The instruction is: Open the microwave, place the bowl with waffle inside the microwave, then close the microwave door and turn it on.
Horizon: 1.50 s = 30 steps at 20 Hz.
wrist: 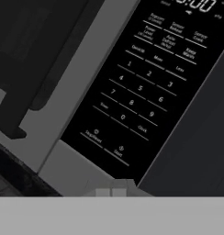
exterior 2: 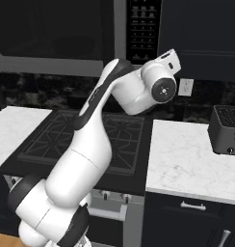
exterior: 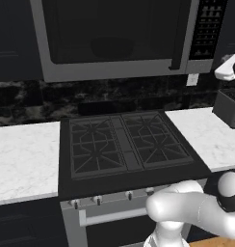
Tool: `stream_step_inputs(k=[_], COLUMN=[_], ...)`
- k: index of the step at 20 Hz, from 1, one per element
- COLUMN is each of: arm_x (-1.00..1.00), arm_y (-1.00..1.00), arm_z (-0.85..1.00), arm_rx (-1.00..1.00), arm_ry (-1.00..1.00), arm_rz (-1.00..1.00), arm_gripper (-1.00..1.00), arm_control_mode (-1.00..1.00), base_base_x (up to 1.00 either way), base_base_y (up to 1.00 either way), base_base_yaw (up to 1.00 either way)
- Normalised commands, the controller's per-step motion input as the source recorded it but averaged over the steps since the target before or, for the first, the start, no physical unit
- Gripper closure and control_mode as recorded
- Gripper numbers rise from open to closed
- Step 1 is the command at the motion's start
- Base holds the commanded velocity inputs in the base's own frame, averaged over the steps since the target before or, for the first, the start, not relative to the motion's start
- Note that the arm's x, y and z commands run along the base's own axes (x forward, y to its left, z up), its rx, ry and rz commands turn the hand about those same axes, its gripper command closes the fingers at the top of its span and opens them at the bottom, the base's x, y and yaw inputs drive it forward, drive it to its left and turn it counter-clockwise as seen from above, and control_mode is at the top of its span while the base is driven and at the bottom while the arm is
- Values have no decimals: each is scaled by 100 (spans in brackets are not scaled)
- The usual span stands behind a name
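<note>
The arm is up at the microwave's buttons.

The microwave (exterior: pixel 119 38) hangs over the black stove (exterior: pixel 126 144), and its door (exterior: pixel 110 31) is shut, with the black handle (exterior: pixel 182 34) at the right edge. A dim round shape shows behind the dark glass, but it is too dark to tell what it is. The fingers (wrist: pixel 110 192) are pressed together with nothing in them, right by the bottom of the button panel (wrist: pixel 146 92). A toaster (exterior 2: pixel 228 129) sits on the white surface (exterior 2: pixel 187 164).

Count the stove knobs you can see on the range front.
4 in the left base view: a row along the range front. The arm may hide more further right.
</note>
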Motion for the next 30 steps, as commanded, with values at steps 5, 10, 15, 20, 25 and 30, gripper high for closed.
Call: stream_step_inputs(k=[5,10,15,20,25,30], arm_x=[23,20,29,24,25,36], arm_y=[4,0,4,12,8,0], arm_z=[0,0,0,0,0,0], arm_rx=[-2,-3,-4,-3,-3,-4], arm_ry=[0,0,0,0,0,0], arm_rz=[0,0,-1,-2,-2,-3], arm_gripper=[100,100,100,100,100,100], arm_control_mode=[-100,-100,-100,-100,-100,-100], base_base_x=[0,0,0,0,0,0], base_base_y=[0,0,0,0,0,0], base_base_yaw=[0,0,0,0,0,0])
